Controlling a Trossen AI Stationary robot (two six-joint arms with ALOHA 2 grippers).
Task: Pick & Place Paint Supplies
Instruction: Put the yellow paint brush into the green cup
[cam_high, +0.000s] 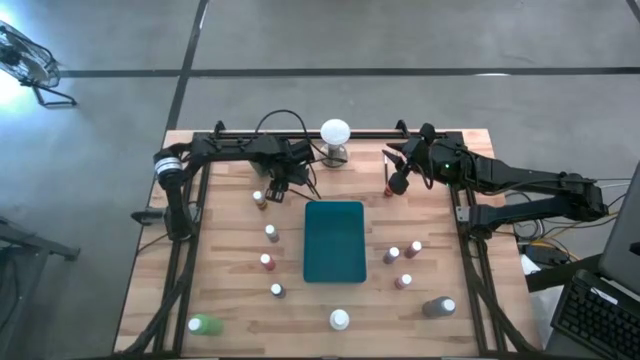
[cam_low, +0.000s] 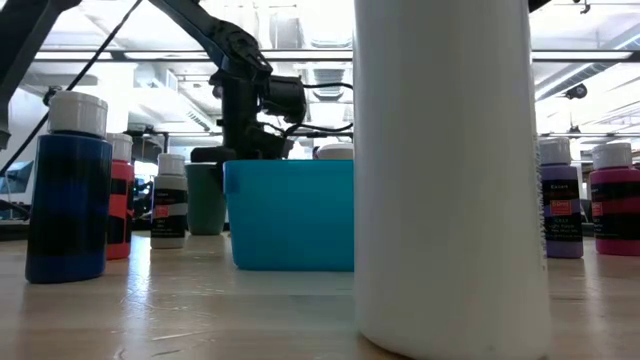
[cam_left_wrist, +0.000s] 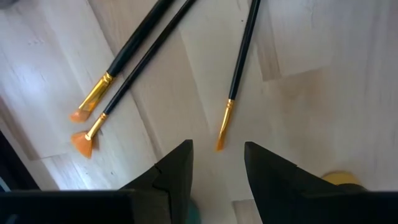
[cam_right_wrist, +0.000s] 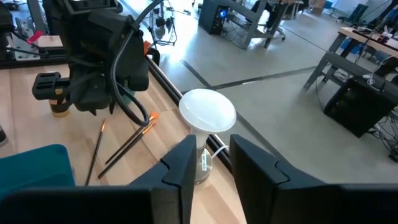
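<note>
Left wrist view: left gripper (cam_left_wrist: 217, 165) points down, fingers open and empty, directly above thin paintbrush (cam_left_wrist: 239, 71); two more brushes (cam_left_wrist: 127, 59) lie beside. Right gripper (cam_right_wrist: 208, 165) open, facing white ball (cam_right_wrist: 207, 112).

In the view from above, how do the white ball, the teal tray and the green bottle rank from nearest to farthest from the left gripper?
From the left gripper:
1. White ball, at the table's far edge, to its right.
2. Teal tray, in the table's middle.
3. Green bottle, at the near left corner.
</note>
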